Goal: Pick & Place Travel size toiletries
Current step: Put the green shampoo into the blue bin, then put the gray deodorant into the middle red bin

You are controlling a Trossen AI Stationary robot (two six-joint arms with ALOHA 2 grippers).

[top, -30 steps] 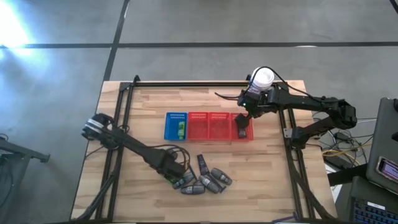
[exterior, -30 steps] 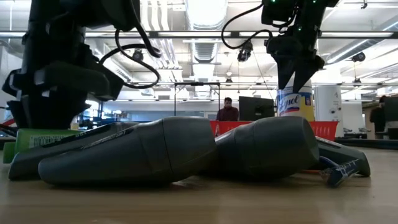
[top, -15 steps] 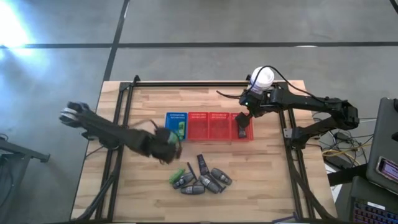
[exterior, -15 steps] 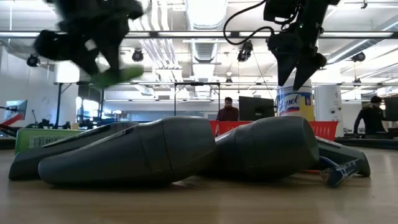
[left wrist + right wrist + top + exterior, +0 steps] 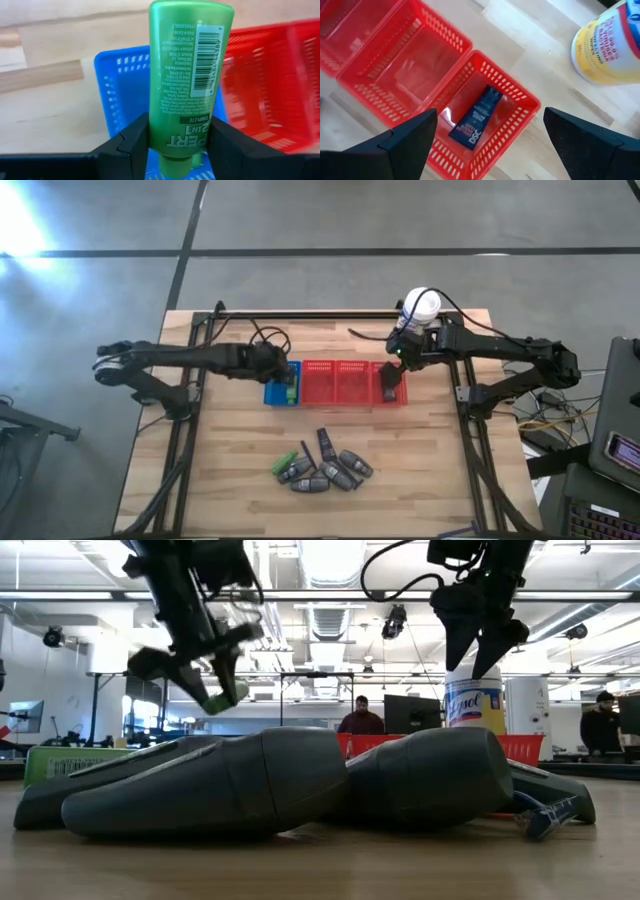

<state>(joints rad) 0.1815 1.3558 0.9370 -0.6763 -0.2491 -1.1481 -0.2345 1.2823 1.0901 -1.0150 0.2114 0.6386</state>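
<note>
Your left gripper (image 5: 172,145) clenched a green tube (image 5: 187,80) above the blue basket (image 5: 282,382), while your released right gripper (image 5: 487,137) hung over the far red basket (image 5: 492,107) holding a dark tube (image 5: 476,120).

the left arm reaches from the left side across the table, sharply bent at the elbow, and its left gripper (image 5: 278,368) hangs above the table surface, the fingers (image 5: 134,145) pressed on both sides of a green tube (image 5: 187,82). the right arm comes in from the right, bent at the elbow. the right gripper (image 5: 400,356) points down with its fingers (image 5: 407,140) spread wide and nothing between them.
</note>
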